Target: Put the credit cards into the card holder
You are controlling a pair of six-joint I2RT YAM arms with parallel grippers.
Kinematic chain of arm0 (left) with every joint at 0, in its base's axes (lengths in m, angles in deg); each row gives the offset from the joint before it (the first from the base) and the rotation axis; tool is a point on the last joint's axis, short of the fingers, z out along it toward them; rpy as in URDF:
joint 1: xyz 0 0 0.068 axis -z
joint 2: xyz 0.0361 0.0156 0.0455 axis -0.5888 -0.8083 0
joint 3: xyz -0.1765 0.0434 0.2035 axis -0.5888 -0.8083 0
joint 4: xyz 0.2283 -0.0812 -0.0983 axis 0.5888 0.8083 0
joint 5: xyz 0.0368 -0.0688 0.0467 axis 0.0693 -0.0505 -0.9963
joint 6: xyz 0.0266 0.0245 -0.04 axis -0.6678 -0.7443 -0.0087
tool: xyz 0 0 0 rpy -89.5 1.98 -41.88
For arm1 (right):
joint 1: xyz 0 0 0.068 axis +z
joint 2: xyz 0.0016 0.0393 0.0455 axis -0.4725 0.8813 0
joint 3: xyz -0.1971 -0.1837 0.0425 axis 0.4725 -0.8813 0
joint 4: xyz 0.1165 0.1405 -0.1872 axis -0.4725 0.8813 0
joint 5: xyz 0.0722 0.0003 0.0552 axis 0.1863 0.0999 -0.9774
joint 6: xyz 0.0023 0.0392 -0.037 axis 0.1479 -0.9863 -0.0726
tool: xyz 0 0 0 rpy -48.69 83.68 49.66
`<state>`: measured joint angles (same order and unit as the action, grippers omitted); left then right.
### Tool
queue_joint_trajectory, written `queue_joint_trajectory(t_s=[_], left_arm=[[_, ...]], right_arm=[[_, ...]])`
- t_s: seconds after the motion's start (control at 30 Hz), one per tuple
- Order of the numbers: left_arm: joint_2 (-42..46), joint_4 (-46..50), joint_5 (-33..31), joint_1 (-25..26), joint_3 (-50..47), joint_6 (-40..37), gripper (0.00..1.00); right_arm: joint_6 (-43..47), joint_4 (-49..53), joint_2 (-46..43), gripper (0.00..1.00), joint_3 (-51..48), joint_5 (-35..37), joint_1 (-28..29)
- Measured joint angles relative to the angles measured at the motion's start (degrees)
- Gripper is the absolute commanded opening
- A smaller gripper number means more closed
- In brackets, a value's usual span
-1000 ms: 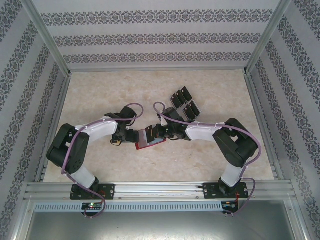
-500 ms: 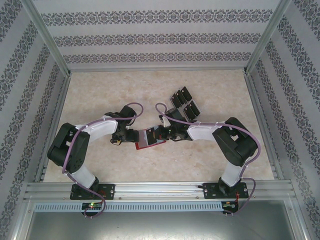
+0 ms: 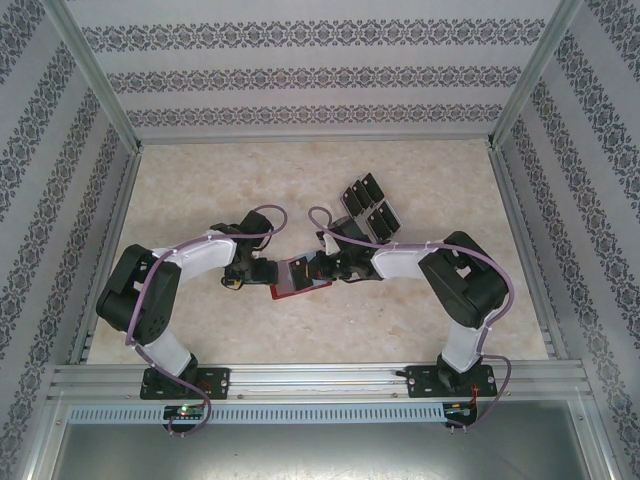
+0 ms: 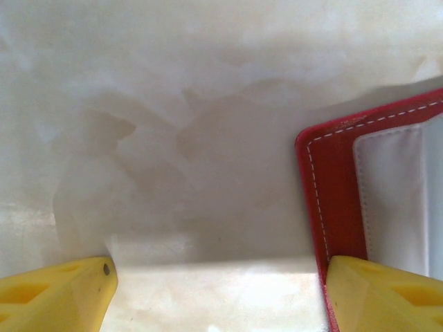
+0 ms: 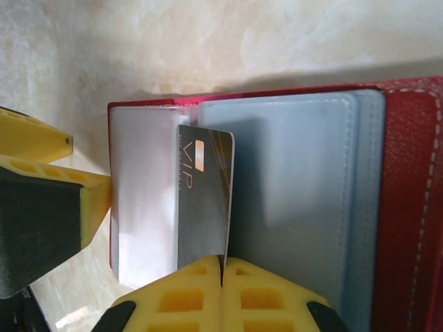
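The red card holder (image 3: 298, 282) lies open on the table between the two arms, its grey pockets (image 5: 297, 200) facing up. My right gripper (image 5: 223, 266) is shut on one dark credit card (image 5: 204, 194) marked VIP, held on edge over the left pocket beside the fold. My left gripper (image 4: 218, 277) is open, fingers wide apart; its right finger (image 4: 374, 290) rests on the card holder's (image 4: 332, 187) red border, the other over bare table. Several more black credit cards (image 3: 368, 205) stand behind the right gripper (image 3: 318, 266).
The spare cards sit in a clear tiered rack (image 3: 372, 214) just behind the right wrist. The left gripper's yellow finger (image 5: 41, 142) lies close to the card holder's left edge. Patterned walls and metal rails enclose the marbled table (image 3: 200, 180).
The right arm has edged slightly left toward the card holder with the card in its grip. The left arm and the card holder have stayed put.
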<state>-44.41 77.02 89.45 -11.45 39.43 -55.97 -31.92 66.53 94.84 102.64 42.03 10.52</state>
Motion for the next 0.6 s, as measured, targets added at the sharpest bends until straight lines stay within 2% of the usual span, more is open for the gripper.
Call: queue_joint_trajectory(t_s=[0.6], left_arm=[[-0.02, 0.0, 0.0, 0.0, 0.0, 0.0, 0.82]], right_arm=[[-0.2, 0.31, 1.86, 0.0, 1.77, -0.13, 0.07]])
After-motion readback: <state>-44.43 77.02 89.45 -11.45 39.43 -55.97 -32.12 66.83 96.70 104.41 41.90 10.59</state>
